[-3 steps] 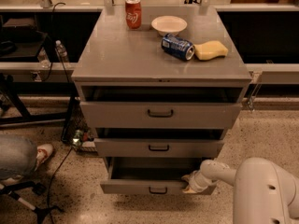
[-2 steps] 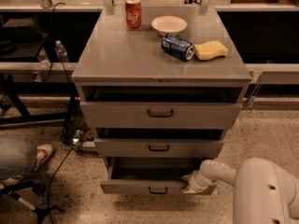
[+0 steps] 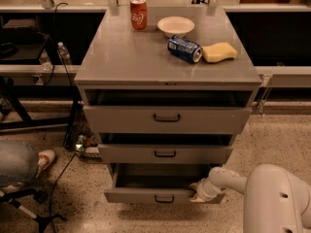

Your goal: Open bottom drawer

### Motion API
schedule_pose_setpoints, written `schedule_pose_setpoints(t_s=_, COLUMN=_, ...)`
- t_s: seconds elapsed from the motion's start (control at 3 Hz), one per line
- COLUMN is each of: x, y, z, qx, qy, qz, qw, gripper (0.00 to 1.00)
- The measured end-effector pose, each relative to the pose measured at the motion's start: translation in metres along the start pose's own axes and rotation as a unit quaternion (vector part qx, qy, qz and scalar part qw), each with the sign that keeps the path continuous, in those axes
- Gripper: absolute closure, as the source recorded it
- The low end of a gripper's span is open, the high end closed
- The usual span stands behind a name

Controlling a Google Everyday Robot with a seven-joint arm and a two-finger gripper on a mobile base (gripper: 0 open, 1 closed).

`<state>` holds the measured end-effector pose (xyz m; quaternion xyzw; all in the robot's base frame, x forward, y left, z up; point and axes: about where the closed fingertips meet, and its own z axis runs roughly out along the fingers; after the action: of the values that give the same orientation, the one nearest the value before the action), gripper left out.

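Note:
The bottom drawer [image 3: 141, 195] is the lowest and slimmest grey front of the cabinet, with a small dark bar handle [image 3: 164, 199] at its centre. It stands pulled out, and its plain grey inside shows above the front panel. My gripper [image 3: 198, 192] sits at the right part of that drawer's top edge, at the end of my white arm [image 3: 228, 179] that comes in from the lower right. The middle drawer [image 3: 165, 154] and the tall top drawer [image 3: 166, 118] above it are both slightly out.
On the cabinet top [image 3: 121, 57] stand a red can [image 3: 138, 13], a white bowl [image 3: 176, 25], a blue can on its side [image 3: 184, 49] and a yellow sponge [image 3: 219, 52]. A person's leg and shoe [image 3: 43, 160] and a chair base [image 3: 29, 210] are at lower left.

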<state>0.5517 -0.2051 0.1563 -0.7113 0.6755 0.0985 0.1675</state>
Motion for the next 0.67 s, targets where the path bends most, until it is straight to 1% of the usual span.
schedule_pose_setpoints(t_s=0.67, x=-0.0015, y=0.0035, z=0.0036, qx=-0.003, qy=-0.002, qz=0.000, qw=1.0000, gripper=0.15)
